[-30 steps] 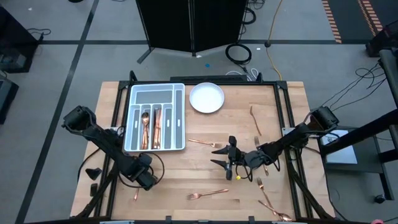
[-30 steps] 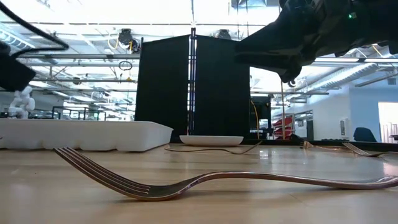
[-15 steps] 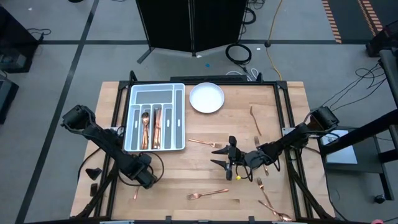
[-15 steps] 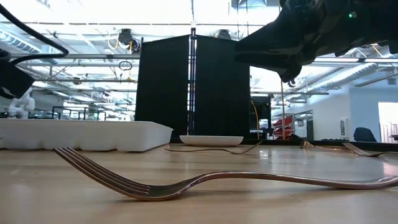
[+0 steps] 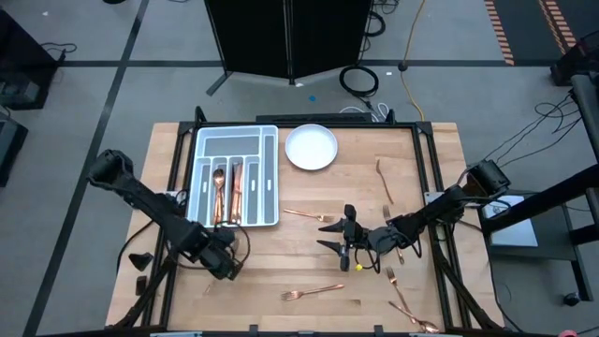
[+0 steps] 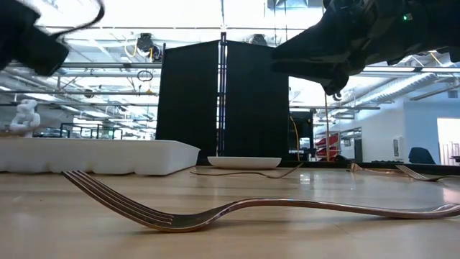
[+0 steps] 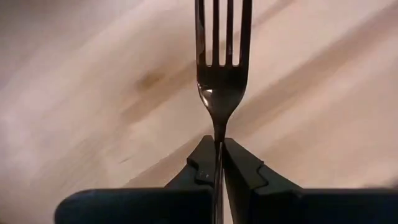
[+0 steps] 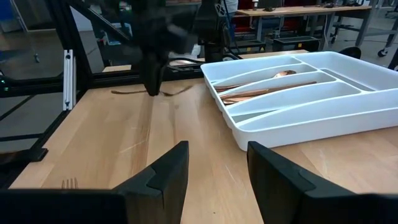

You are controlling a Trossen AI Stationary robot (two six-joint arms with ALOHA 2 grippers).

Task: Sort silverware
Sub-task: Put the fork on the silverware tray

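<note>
The silverware is copper-coloured. One fork (image 7: pixel 221 56) sits in my left gripper (image 5: pixel 223 266), which is shut on it near the table's near left corner. More forks lie loose on the wood: one near the front edge (image 5: pixel 311 293), which also shows in the foreground of the low view (image 6: pixel 215 212), and one mid-table (image 5: pixel 304 214). Several pieces lie in the grey tray (image 5: pixel 271 178). My right gripper (image 5: pixel 328 236) hovers open over the table's middle, with nothing between its fingers (image 8: pixel 168 171). My left gripper pinches the fork's handle just behind the neck (image 7: pixel 218 138) between its two fingers (image 7: pixel 202 165). The fingers come from above at a slant. The fork runs on forward from between them, tines pointing away. Whether it is clear of the table I cannot tell.
A white round plate (image 5: pixel 311 147) stands to the right of the tray at the table's far side. More forks and a spoon lie on the right half (image 5: pixel 384 173) (image 5: pixel 393 276) (image 5: pixel 412 315). Bare wood lies between the two grippers.
My left gripper has shut on the fork's handle, and its arm has then risen, as the low view shows. My right gripper has kept still and open.
</note>
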